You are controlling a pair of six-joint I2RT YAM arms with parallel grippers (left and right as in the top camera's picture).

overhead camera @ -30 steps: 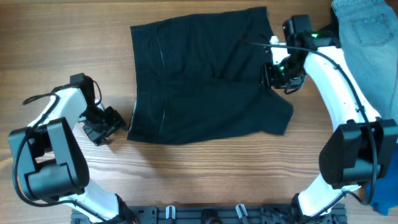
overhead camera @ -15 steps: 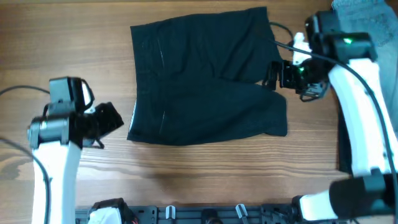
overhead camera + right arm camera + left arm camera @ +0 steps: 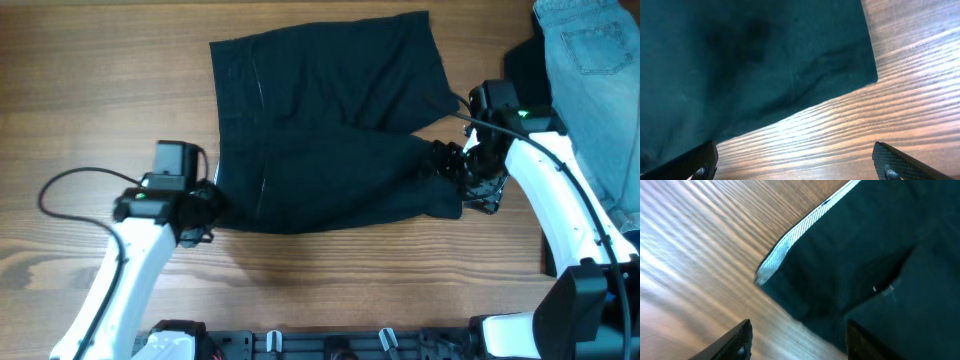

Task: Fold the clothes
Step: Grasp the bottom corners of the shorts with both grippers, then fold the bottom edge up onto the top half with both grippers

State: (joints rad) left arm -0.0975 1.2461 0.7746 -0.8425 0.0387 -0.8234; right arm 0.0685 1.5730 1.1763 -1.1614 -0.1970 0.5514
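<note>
The black shorts (image 3: pixel 320 125) lie flat on the wooden table, waistband to the left, legs to the right. My left gripper (image 3: pixel 205 208) is open at the shorts' lower left corner; the left wrist view shows the waistband corner (image 3: pixel 775 262) with its pale inner edge just ahead of the open fingers (image 3: pixel 737 340). My right gripper (image 3: pixel 452 178) is open at the lower right leg hem; the right wrist view shows the hem corner (image 3: pixel 867 70) above bare wood between wide-spread fingertips (image 3: pixel 890 162).
Light blue denim jeans (image 3: pixel 590 70) lie at the far right of the table. A bright blue garment (image 3: pixel 632 250) shows at the right edge. A black rail (image 3: pixel 330 345) runs along the front edge.
Both arms have come in to the shorts: the left gripper moved right to the lower left corner, the right gripper moved down and left to the lower right hem.
</note>
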